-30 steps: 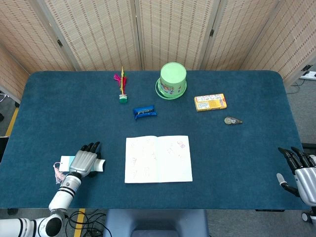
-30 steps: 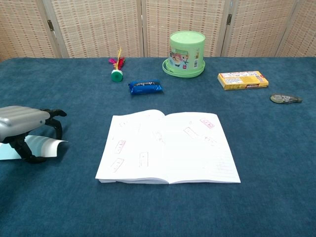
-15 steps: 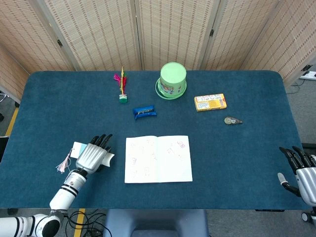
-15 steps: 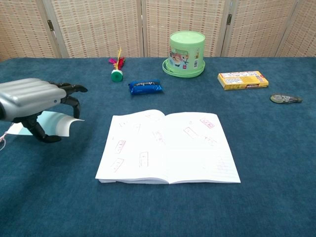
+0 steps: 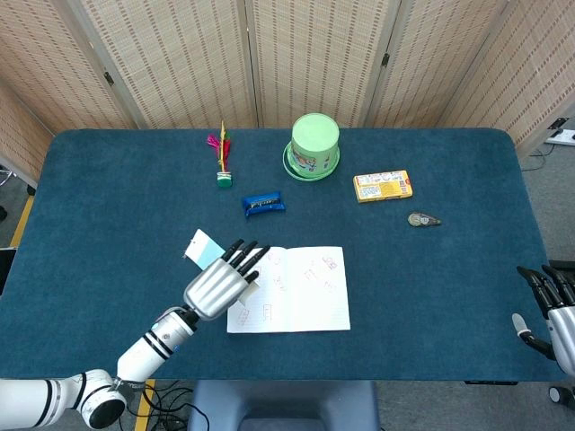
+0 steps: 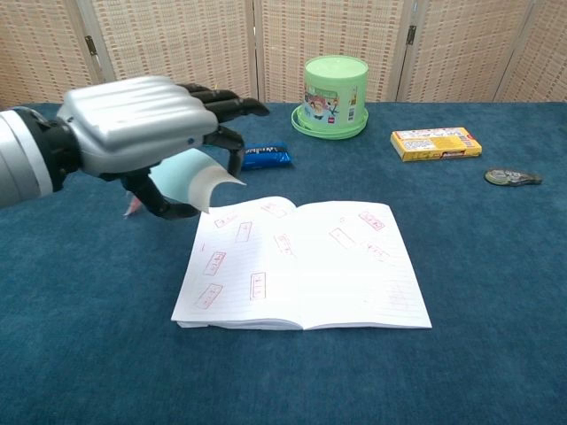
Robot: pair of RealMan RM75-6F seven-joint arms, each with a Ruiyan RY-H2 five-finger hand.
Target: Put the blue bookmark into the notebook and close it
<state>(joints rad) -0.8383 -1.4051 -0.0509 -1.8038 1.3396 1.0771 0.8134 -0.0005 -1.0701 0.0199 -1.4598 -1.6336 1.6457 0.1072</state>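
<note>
An open notebook (image 5: 296,289) (image 6: 310,266) with small pink stamps lies flat near the table's front middle. My left hand (image 5: 218,282) (image 6: 151,133) hovers raised over the notebook's left edge, holding the light blue bookmark (image 5: 205,249) (image 6: 193,179) under its fingers; the card curls out toward the pages. My right hand (image 5: 550,314) hovers at the table's right front corner in the head view, fingers apart and holding nothing.
At the back stand a green tub (image 5: 314,145) (image 6: 335,96), a feather shuttlecock (image 5: 222,157), a blue packet (image 5: 263,204), a yellow box (image 5: 383,186) (image 6: 435,142) and a correction tape (image 5: 423,219) (image 6: 513,177).
My left hand lifted the bookmark off the table at the left and carried it right and up to the notebook's left edge. The right hand barely shifted.
</note>
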